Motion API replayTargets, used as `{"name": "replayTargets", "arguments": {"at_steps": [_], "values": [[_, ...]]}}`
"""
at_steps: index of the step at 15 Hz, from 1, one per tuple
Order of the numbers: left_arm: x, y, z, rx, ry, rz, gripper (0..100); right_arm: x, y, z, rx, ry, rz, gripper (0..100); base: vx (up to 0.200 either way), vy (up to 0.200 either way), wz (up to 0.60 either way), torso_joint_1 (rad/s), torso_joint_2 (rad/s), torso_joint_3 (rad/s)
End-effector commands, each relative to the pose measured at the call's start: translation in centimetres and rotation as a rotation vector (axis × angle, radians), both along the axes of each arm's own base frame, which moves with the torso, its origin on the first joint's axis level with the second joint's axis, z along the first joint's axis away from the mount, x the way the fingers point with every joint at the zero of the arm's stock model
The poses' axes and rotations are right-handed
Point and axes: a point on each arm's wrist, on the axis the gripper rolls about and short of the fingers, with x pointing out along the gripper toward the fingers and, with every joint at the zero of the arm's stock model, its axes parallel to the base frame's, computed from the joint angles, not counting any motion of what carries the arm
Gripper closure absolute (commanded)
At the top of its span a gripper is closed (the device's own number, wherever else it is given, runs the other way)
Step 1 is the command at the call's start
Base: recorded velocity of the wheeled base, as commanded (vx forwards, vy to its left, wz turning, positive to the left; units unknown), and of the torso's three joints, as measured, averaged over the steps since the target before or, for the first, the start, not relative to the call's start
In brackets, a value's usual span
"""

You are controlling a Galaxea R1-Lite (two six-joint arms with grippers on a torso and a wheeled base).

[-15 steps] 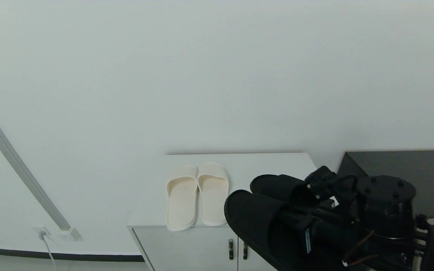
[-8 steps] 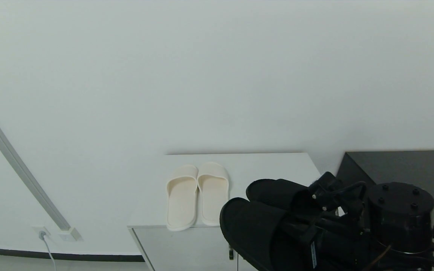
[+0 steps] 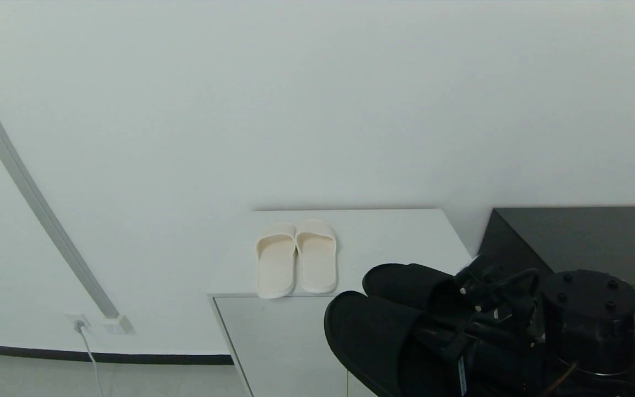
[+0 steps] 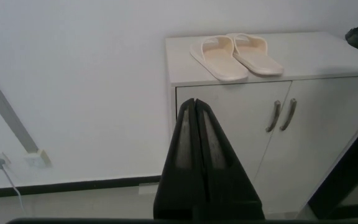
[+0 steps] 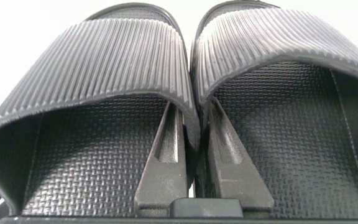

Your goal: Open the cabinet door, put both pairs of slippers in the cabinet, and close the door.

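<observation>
Our right gripper (image 5: 195, 134) has one finger (image 5: 166, 155) inside each of the black slippers (image 5: 104, 68), under the straps. The fingers are narrowly apart and seem clamped on the two inner side walls squeezed between them, though that contact is partly hidden. Our left gripper (image 4: 195, 112) has its fingers pressed together, holding nothing. Beyond its tips stands the shut cabinet (image 4: 229, 130), its handles (image 4: 281, 115) side by side. The white slippers (image 4: 236, 53) lie paired on top, above and past those fingers.
</observation>
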Motion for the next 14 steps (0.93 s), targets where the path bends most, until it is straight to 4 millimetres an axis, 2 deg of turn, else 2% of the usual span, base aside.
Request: {"name": "replayTargets", "arguments": {"at_steps": [1,14], "values": [[0.01,0.00,0.00,0.000,0.001,0.000,100,-0.04,0.00,-0.05,-0.003,0.002,0.000,100,0.000,0.000,0.00,0.000,0.00,0.000],[0.01,0.00,0.00,-0.010,0.002,0.002,100,-0.33,-0.45,-0.38,-0.015,0.009,-0.006,100,0.000,0.000,0.00,0.000,0.00,0.000]]}}
